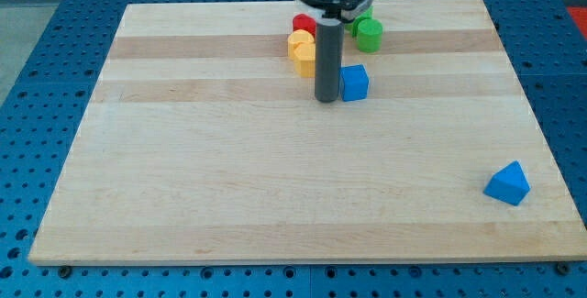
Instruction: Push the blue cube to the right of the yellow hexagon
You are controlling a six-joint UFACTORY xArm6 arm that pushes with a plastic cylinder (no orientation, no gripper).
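Camera view, single frame. Item: pale wooden board (275, 197) with lengthwise grain bands, lying on a blue perforated table (37, 105) that shows round all its edges. Item: my tip (326, 101), the lower end of a straight dark grey rod descending from the arm's metal mount at the view's top centre; it is a plain rod end with nothing to open or close and it holds nothing, resting at board height. Item: small blue cube (354, 82), at 3 o'clock of my tip and just beside it, apparently touching the rod's side. Item: yellow hexagon block (304, 59), at about 10 o'clock of my tip, close to the rod and partly hidden by it; the blue cube sits at roughly 4 o'clock of this hexagon, with the rod between them. Item: second yellow block (299, 41), shape unclear, touching the hexagon at its 12 o'clock. Item: red block (304, 24), shape unclear, at 12 o'clock of the yellow pair. Item: green cylinder block (370, 33), at 1 o'clock of the blue cube, near it but apart. Item: blue triangular prism (507, 183), well apart from all others, at 4 o'clock of the board's centre near the right edge.
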